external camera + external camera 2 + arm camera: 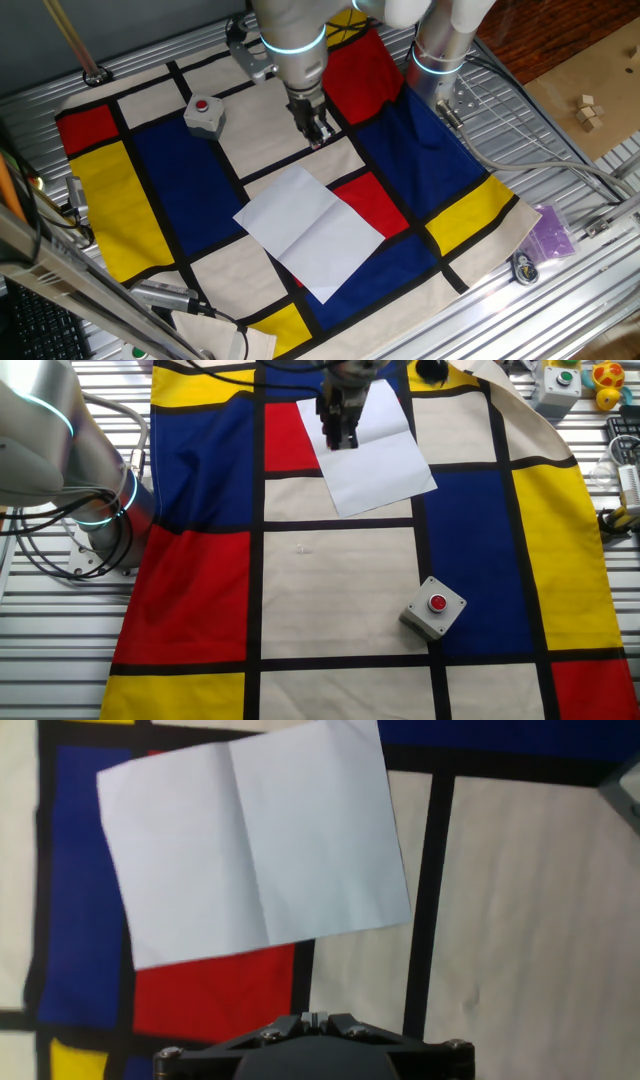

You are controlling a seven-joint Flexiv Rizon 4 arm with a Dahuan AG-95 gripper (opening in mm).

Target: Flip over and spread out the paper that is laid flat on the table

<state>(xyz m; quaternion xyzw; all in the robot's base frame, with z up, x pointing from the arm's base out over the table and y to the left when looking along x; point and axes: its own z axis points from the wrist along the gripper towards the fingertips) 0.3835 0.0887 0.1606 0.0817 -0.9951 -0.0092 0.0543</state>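
The paper (311,230) is a white sheet with a crease across its middle, lying flat on the cloth-covered table (180,175), over red, blue and cream blocks. It also shows in the other fixed view (375,460) and in the hand view (255,850). My gripper (318,134) hangs above the cloth just beyond the paper's far corner, not touching it. Its fingers are together and hold nothing. In the other fixed view the gripper (340,438) overlaps the paper's left part. In the hand view the gripper (316,1017) shows only its closed tips at the bottom edge.
A grey box with a red button (204,114) stands on the cloth, left of the gripper, and shows in the other fixed view (434,606). A purple packet (551,232) and a round metal part (525,268) lie on the bare slats (560,300) at right. Cables run by the arm base (100,530).
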